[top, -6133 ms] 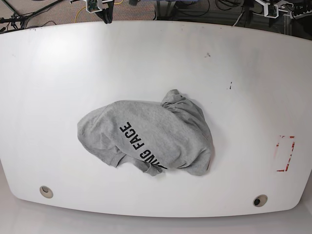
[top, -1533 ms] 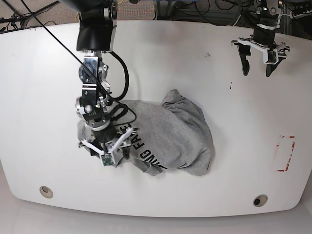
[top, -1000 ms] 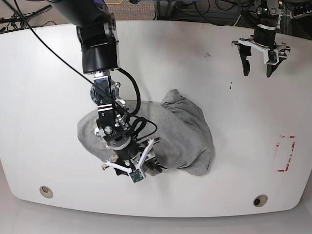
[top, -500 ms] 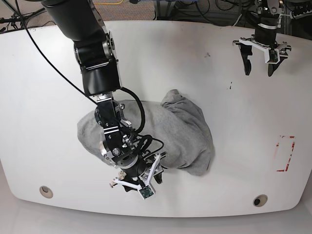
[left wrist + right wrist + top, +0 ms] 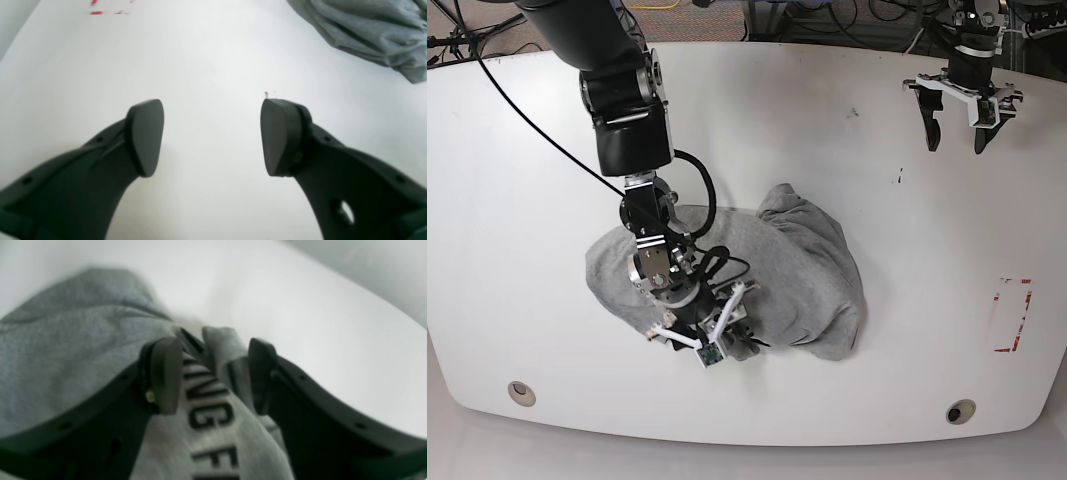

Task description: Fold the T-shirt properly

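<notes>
My grey T-shirt [image 5: 807,270] lies crumpled mid-table — one rumpled heap, its near edge lying below my right gripper's [image 5: 213,373] open fingers, black lettering — "NG F" — showing on the cloth.

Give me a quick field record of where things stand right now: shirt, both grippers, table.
garment: T-shirt, grey, crumpled in a heap near the table's middle, not folded
lettering: black print visible between the right gripper's fingers in the right wrist view
right gripper: low over the shirt's near edge, jaws apart, hovering above the cloth; not closed on it
left gripper: open, empty, above bare table at the far side, clear of the shirt
table: white; red tape mark beside the shirt
</notes>
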